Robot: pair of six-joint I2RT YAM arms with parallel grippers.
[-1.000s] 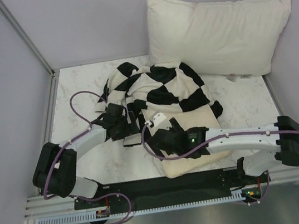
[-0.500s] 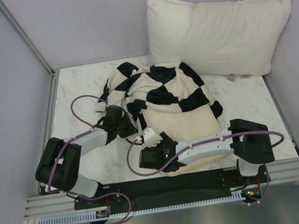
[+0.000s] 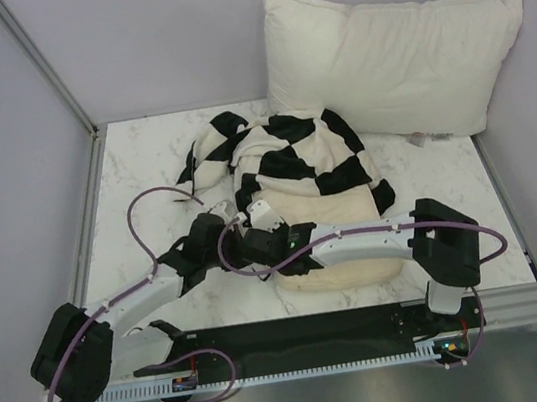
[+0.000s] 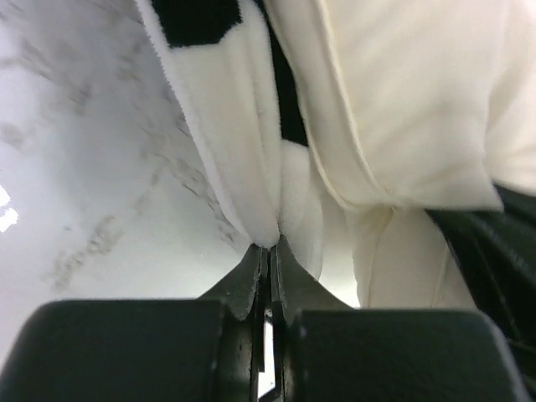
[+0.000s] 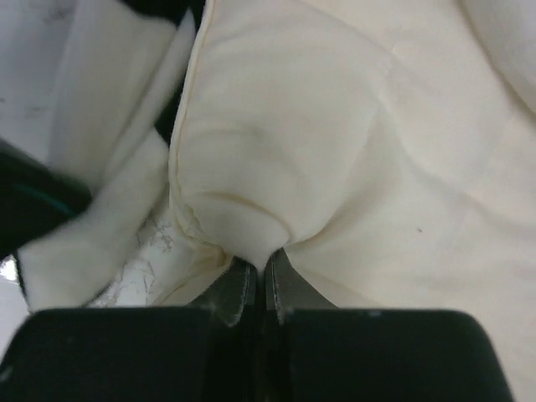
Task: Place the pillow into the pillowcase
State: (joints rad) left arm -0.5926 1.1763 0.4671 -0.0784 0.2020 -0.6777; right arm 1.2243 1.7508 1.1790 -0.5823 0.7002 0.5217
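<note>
The black-and-white checkered pillowcase (image 3: pixel 292 152) lies bunched over the far part of the cream pillow (image 3: pixel 335 206) in the middle of the table. My left gripper (image 3: pixel 219 237) is at the pillowcase's near-left edge. In the left wrist view this gripper (image 4: pixel 268 248) is shut on a white fold of the pillowcase (image 4: pixel 226 126), with the pillow (image 4: pixel 402 100) just to the right. My right gripper (image 3: pixel 248 246) reaches across to the pillow's left corner. In the right wrist view it (image 5: pixel 260 261) is shut on a pinch of the pillow (image 5: pixel 335 126), and the pillowcase's fleecy edge (image 5: pixel 109 167) lies to the left.
A large, puffy white pillow (image 3: pixel 393 51) leans against the back wall at the right. Grey walls and metal posts close in the marble table (image 3: pixel 137 165). The two wrists sit close together, and the right forearm (image 3: pixel 356 243) lies across the pillow's near edge.
Both grippers have shut, the left on the pillowcase edge and the right on the pillow's corner. The right arm swung left across the pillow. The left gripper moved nearer and to the right.
</note>
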